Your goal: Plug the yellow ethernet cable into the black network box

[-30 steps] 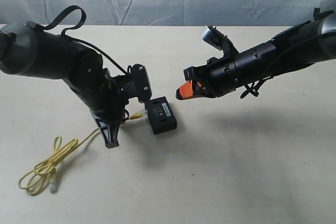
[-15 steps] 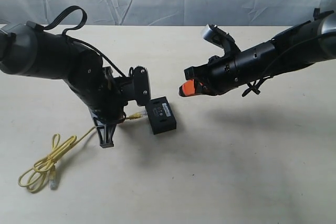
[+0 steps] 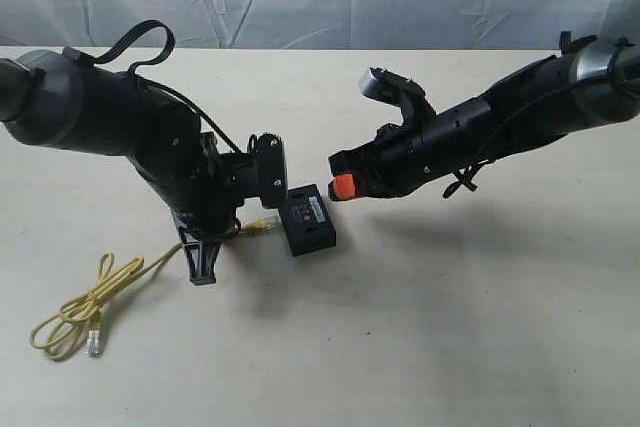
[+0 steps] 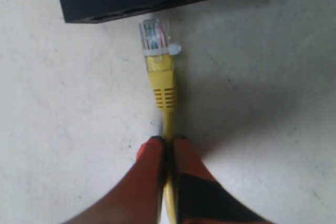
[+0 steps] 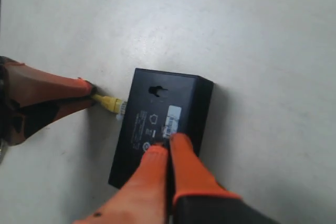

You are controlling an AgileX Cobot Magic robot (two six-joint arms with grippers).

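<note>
- The surface (image 3: 480, 327) is carrying everything beneath both pincers.
- The right pincer (image 5: 169, 141), clenched on nothing, is sitting lower and closer in than a second ago. It is now hanging just off the right side of the black box (image 3: 308, 219), probably to brace it, though I cannot tell if it is touching.
- The left pincer (image 4: 168, 142) is grasping the yellow cable (image 4: 164, 90) just behind the boot, with the rest trailing away behind it.
- The clear plug (image 4: 155, 32) is pointing straight ahead of that pincer at the box's port face, not yet pushed in.
</note>
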